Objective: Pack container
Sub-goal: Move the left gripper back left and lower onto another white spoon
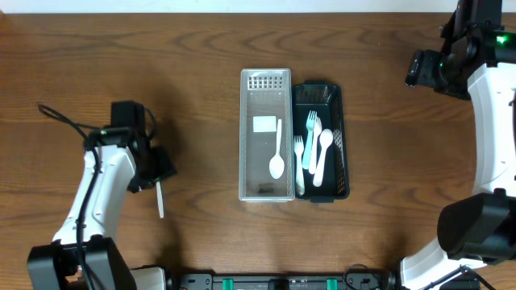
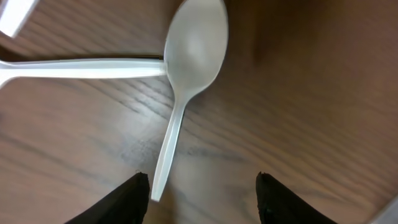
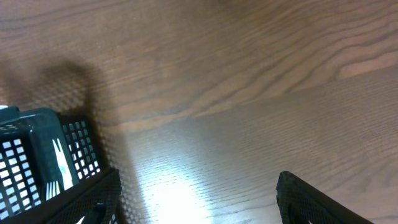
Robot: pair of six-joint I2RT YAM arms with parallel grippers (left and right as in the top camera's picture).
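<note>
Fingers (image 2: pixel 127 202): left gripper (image 2: pixel 200 190) is hanging released, empty, above spoon (image 2: pixel 189 74), well left of clear container (image 1: pixel 243 145).
Grasp: should be centring on handle, lying beside one finger.
Right gripper (image 3: pixel 199 199): idling spread, empty.

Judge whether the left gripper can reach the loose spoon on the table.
Probably yes: the left gripper hangs open just above the spoon, with nothing lying over its handle.

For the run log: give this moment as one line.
left fingers: open over loose spoon | right fingers: open, empty | clear container: one packed spoon
</note>
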